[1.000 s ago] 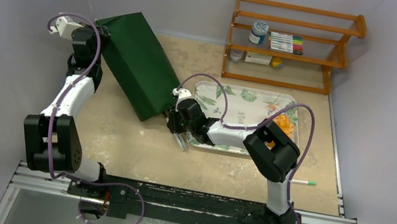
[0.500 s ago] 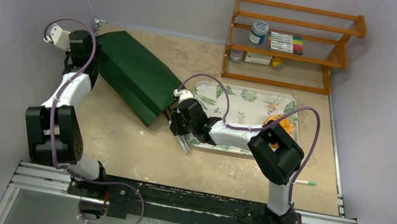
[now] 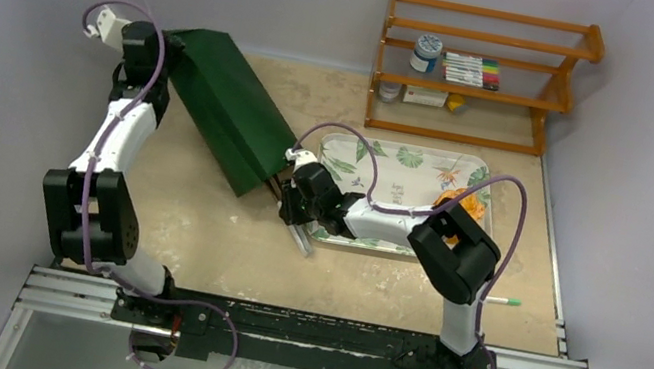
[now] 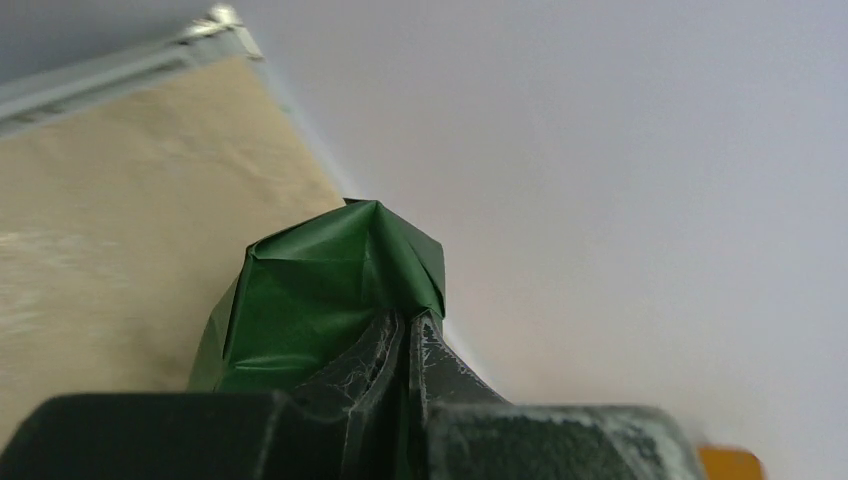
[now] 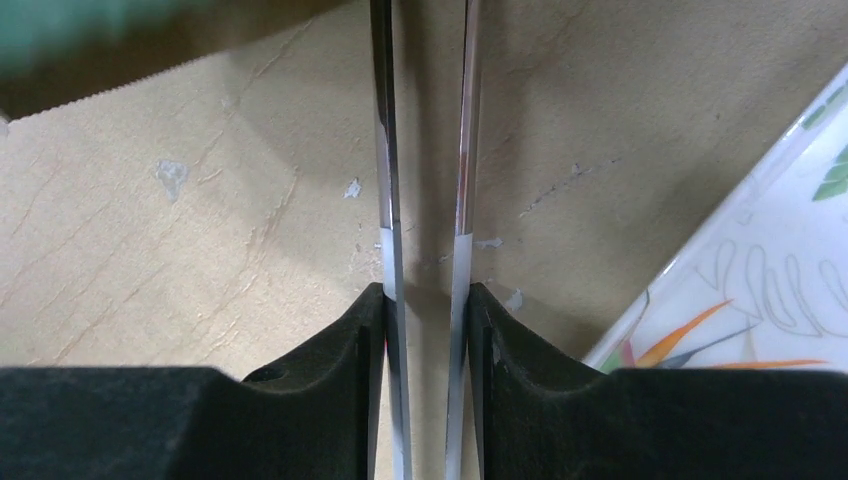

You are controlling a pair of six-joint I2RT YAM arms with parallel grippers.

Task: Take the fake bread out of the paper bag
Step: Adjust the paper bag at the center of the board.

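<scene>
since half a second ago your left gripper (image 4: 408,335) has swung up and back, and the paper bag (image 3: 224,111) it carries has tipped steeper, closed end high and mouth low; the right arm has hardly shifted. on the table (image 3: 222,237) the bag is the biggest thing: its folded green bottom is pinched between the left jaws, which are pressed fully together on the paper, and the rest of it slopes down and away from them toward your right gripper (image 5: 425,300). the bag's mouth, with its saw-toothed brown edge (image 5: 120,85), lies just ahead of the right jaws and a little to their left. the leaf-print tray (image 3: 408,163) sits just to the right of those jaws, its corner showing in the wrist view. the wooden rack (image 3: 484,75) stands well beyond them. the right jaws are partly closed, squeezing a pair of metal tongs (image 5: 387,180) from both sides, the two blades held a narrow gap apart and running straight ahead toward the bag's mouth; you cannot tell whether their tips are inside. the crinkly orange pastry (image 3: 470,205) lies at the tray's other end, well apart from both jaws, half hidden by the right elbow.
</scene>
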